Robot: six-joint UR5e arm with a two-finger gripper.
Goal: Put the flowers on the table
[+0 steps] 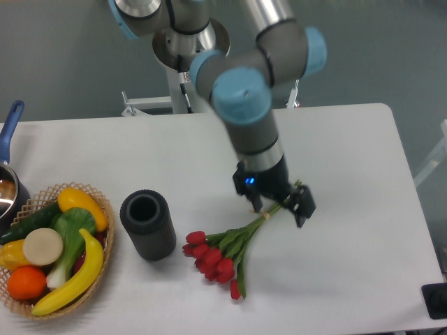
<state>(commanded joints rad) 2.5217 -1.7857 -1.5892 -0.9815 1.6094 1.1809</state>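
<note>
Nearest to me, close to the front edge of the large white matte table (349, 139), lies the bunch of red tulips with green stems and leaves (227, 252). The red heads point toward the front left, the stems run up and to the right, and the whole bunch seems to rest flat on the tabletop. Just beside the heads, on their left, stands a dark grey ribbed cylinder vase (147, 225), upright and with nothing in it. Further left, at the front left corner, is a round wicker basket (105, 209) full of colourful toy fruit and vegetables, and behind it, at the left edge, I see part of a pot with a blue handle (12, 120).

A little further back, the black two-finger claw (279, 204) of the grey and blue robot arm (244, 98) is above the stem end of the bunch. Its fingers stand spread in the air well above the stems, so I judge the claw released; no finger touches the stems.

The arm goes back to its base behind the far edge of the table.

In my judgement the task is almost finished: the flowers are out of the vase and lying on the table. What is left is only for the arm to move away.
</note>
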